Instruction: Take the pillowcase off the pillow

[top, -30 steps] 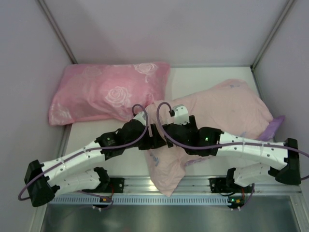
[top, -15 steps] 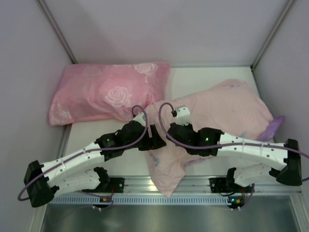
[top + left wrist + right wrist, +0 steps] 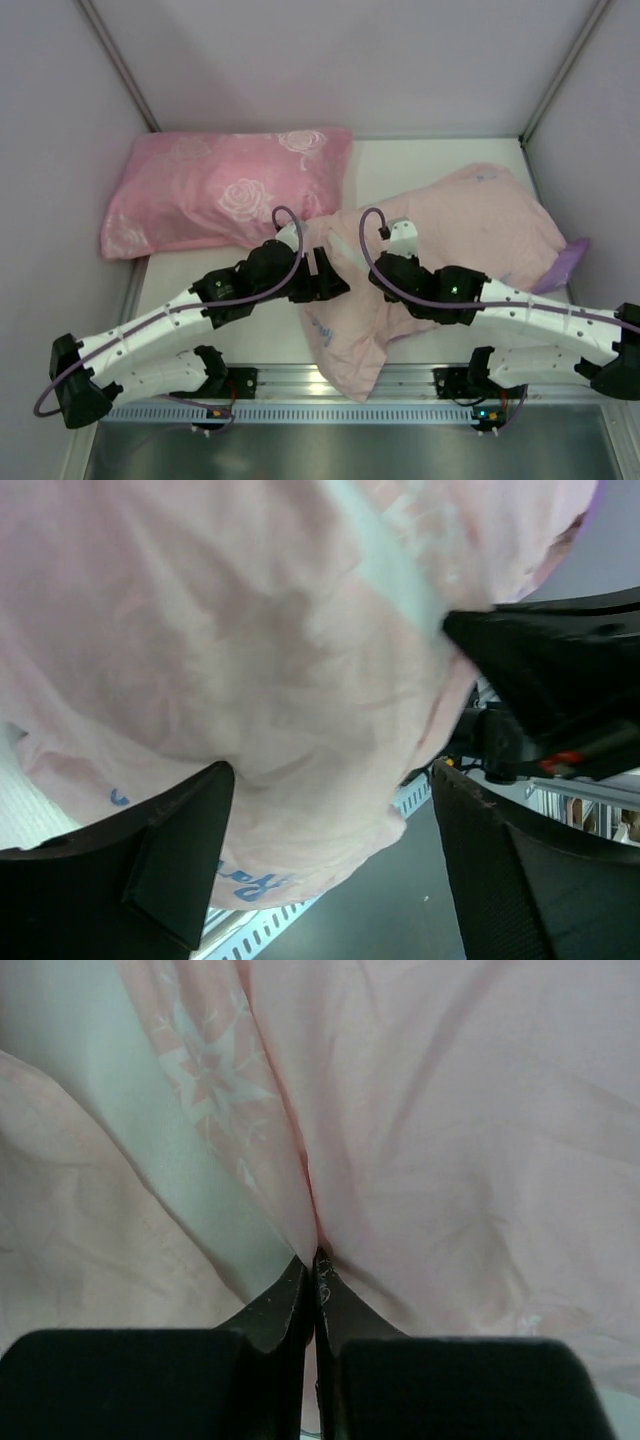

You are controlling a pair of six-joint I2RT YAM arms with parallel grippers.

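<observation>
The pillowcase [image 3: 470, 225] lies inside out on the right half of the table. It is pale pink, with a purple corner [image 3: 566, 262] at the far right and one end hanging over the front rail. The pillow is outside it. A whitish strip [image 3: 120, 1110] shows between pink folds, and I cannot tell what it is. My right gripper [image 3: 375, 262] [image 3: 314, 1260] is shut on a raised fold of the pillowcase [image 3: 450, 1120]. My left gripper [image 3: 326, 276] [image 3: 335, 870] is open, its fingers [image 3: 170, 860] on either side of the drooping pillowcase [image 3: 250, 680] without pinching it.
The brighter pink rose-patterned pillow [image 3: 225, 190] lies at the back left. A slotted metal rail [image 3: 290, 380] runs along the front edge. Enclosure walls close in left, right and behind. The right arm's black body [image 3: 560, 670] sits close beside my left gripper.
The right gripper has gone from open to shut on a pillowcase fold and moved right. The left gripper opened slightly wider and rose a little.
</observation>
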